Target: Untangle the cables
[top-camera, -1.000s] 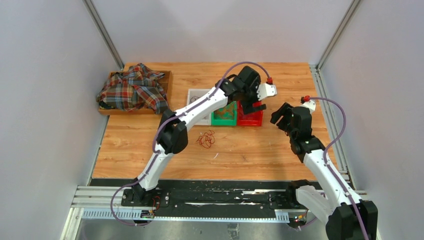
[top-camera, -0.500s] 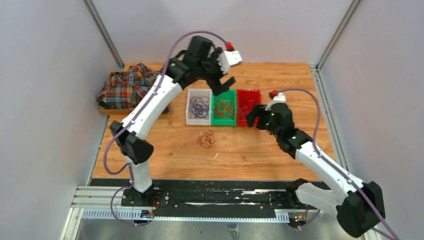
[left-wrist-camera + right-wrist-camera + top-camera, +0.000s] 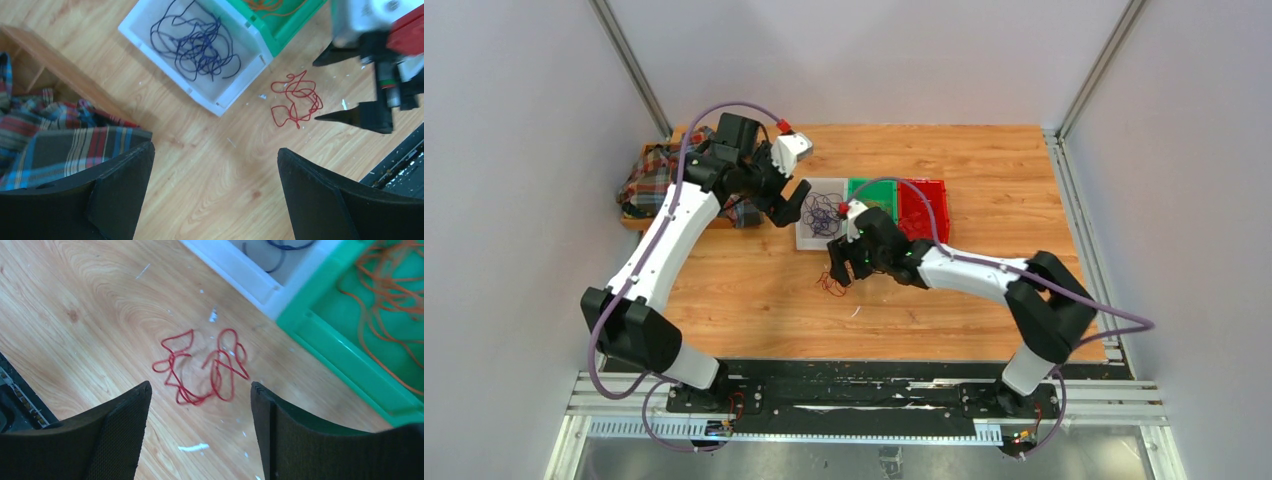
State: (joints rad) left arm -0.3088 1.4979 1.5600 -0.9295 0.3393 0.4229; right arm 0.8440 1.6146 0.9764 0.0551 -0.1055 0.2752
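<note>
A loose red cable (image 3: 832, 285) lies on the wooden table in front of the bins; it also shows in the right wrist view (image 3: 202, 367) and the left wrist view (image 3: 296, 100). A purple cable (image 3: 195, 45) lies in the white bin (image 3: 805, 236). An orange cable (image 3: 395, 295) lies in the green bin (image 3: 345, 355). My right gripper (image 3: 837, 268) is open just above the red cable, its jaws either side of the cable's near edge (image 3: 201, 386). My left gripper (image 3: 792, 205) is open and empty left of the white bin, above bare wood (image 3: 215, 150).
A red bin (image 3: 927, 205) stands right of the green bin (image 3: 869, 188). A plaid cloth (image 3: 649, 175) lies in a wooden tray (image 3: 55, 67) at the back left. White crumbs dot the wood near the red cable.
My left arm has swung left from over the bins to beside the white bin. My right arm has reached left from the red bin to over the red cable.
</note>
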